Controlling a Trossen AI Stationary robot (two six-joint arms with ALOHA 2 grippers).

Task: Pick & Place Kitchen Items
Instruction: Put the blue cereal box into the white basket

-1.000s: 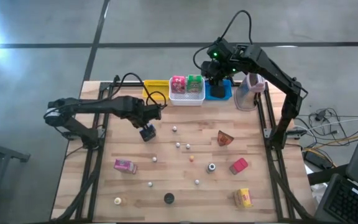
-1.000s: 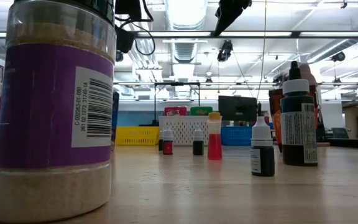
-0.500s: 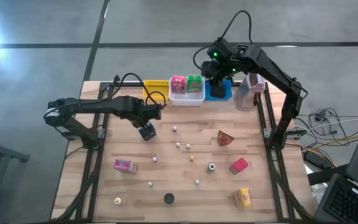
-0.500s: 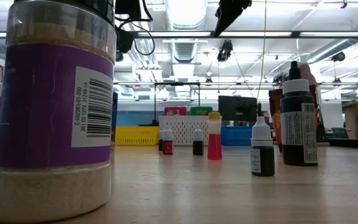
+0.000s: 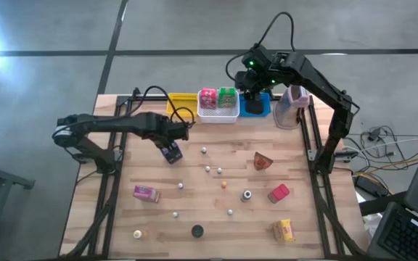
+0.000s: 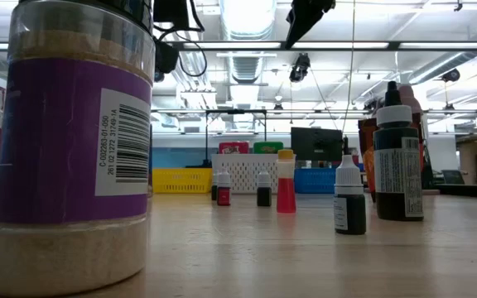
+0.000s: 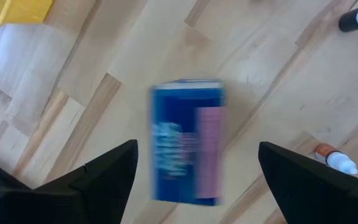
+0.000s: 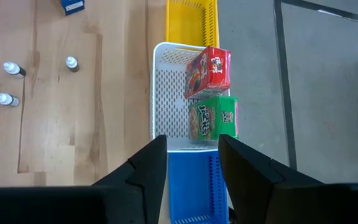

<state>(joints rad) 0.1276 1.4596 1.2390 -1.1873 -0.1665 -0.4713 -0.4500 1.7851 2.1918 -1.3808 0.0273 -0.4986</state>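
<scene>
Directly under the open left end effector [image 7: 194, 171] lies the blue packet [image 7: 188, 142] on the bench [image 5: 194, 188], narrow side across the gap (easy); right end effector [image 8: 191, 165], parted and empty, is over the blue bin [image 8: 194, 186].

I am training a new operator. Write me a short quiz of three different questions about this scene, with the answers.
1. True or false: the left tool is open above a blue box that lies on the table.
2. Which bin holds the red box and green box? A yellow, B white, C blue.
3. Fill in: the right tool is above the ____ bin.

Key: 1 true; 2 B, the white bin; 3 blue.
</scene>
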